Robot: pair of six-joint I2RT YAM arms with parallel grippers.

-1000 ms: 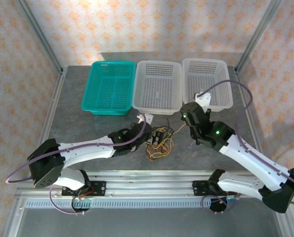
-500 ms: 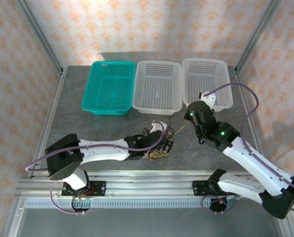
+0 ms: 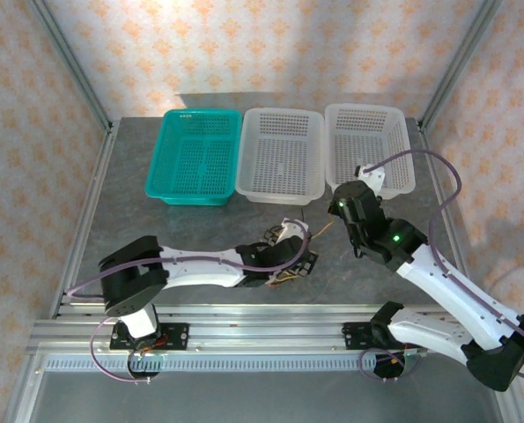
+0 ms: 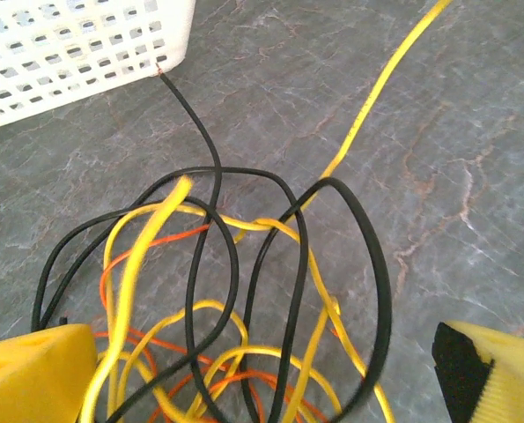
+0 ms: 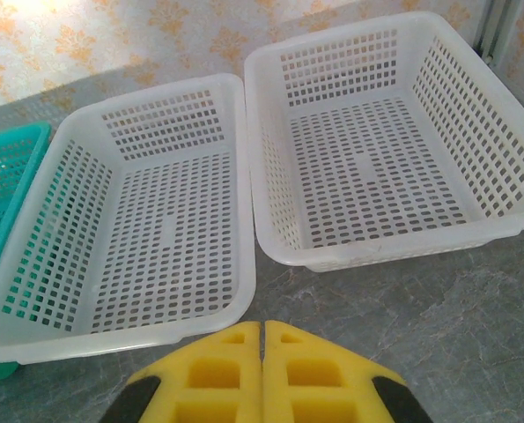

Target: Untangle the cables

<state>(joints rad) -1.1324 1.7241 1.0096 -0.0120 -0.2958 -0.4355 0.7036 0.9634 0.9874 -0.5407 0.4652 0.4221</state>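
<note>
The cables (image 4: 253,222) lie in one tangle on the grey table: black loops (image 4: 383,282), yellow strands (image 4: 376,97) and thin orange wire (image 4: 169,238) crossing each other. My left gripper (image 4: 262,388) is open low over the tangle, with its yellow fingers (image 4: 33,374) on either side of the loops, gripping none. From above, the left gripper (image 3: 294,249) covers most of the tangle (image 3: 285,276). A yellow end (image 3: 321,230) trails toward the right arm. My right gripper (image 5: 262,352) is shut on the yellow end, held above the table before the white baskets, also seen from above (image 3: 339,205).
Three baskets stand in a row at the back: teal (image 3: 195,157), white middle (image 3: 282,157) and white right (image 3: 369,145). One black cable end (image 4: 162,74) reaches almost to the middle basket's corner (image 4: 169,44). Bare table lies to the tangle's left.
My left arm has stretched further right and forward, bringing its gripper over the tangle. The right arm drew back slightly a second ago and has since held still.
</note>
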